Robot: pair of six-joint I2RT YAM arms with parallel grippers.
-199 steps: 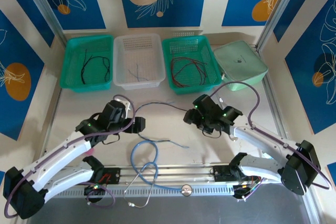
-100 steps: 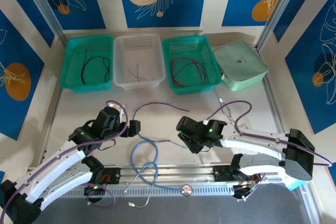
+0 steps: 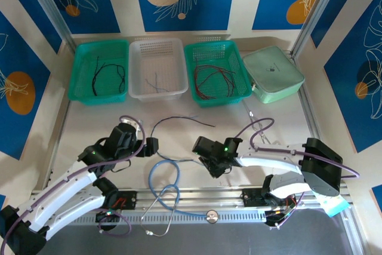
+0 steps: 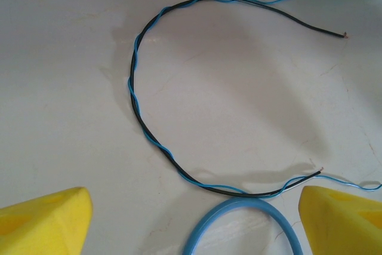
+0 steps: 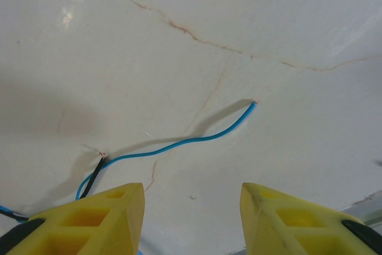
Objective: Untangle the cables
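Hovering with left tool [image 4: 192,219] spread wide and right tool [image 5: 192,207] parted, empty, over twisted black-and-blue cables [image 4: 134,88] on surface [image 4: 250,117]

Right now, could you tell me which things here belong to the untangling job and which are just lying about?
Job in hand:
- twisted black and blue wires
- black wires in the left green basket
- thin wires in the white basket
- red and black wires in the right green basket

Just lying about:
- thick light-blue tube
- pale green lidded box
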